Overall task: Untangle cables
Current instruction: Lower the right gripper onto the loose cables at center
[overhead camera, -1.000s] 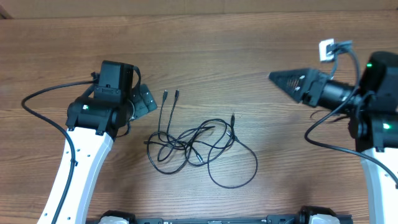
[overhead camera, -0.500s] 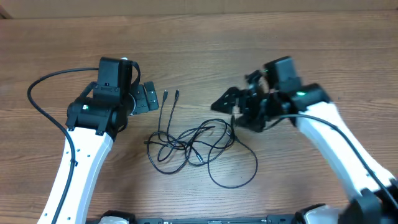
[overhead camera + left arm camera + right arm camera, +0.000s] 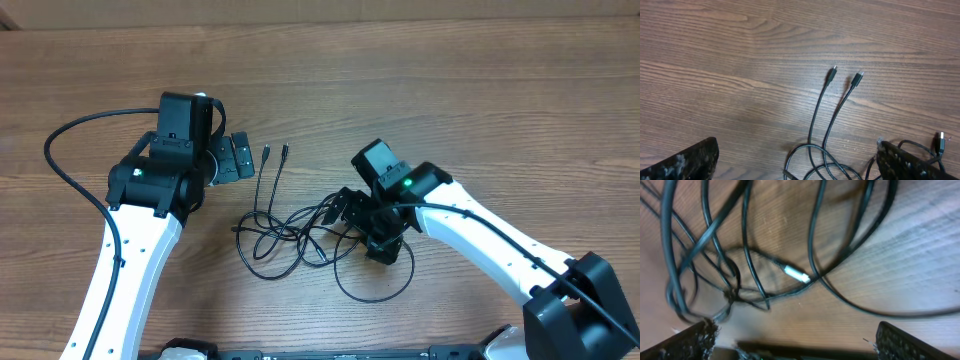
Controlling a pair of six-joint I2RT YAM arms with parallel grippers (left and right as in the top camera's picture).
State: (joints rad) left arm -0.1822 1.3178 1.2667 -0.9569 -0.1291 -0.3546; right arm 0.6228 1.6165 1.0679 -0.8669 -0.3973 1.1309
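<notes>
Thin black cables (image 3: 300, 230) lie flat on the table (image 3: 420, 80), knotted in a loose tangle of overlapping loops at mid-scene. Two strands run side by side out of it toward the far left, ending in small plugs (image 3: 266, 153) just apart. One wide loop (image 3: 411, 268) spreads near-right. A silver-tipped plug (image 3: 797, 274) lies within the tangle.

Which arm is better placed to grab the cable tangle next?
Right, most likely. The right gripper is open and hovers directly over the tangled cables, which fill its wrist view. The left gripper, also open, sits off to the side near two loose plug ends.
</notes>
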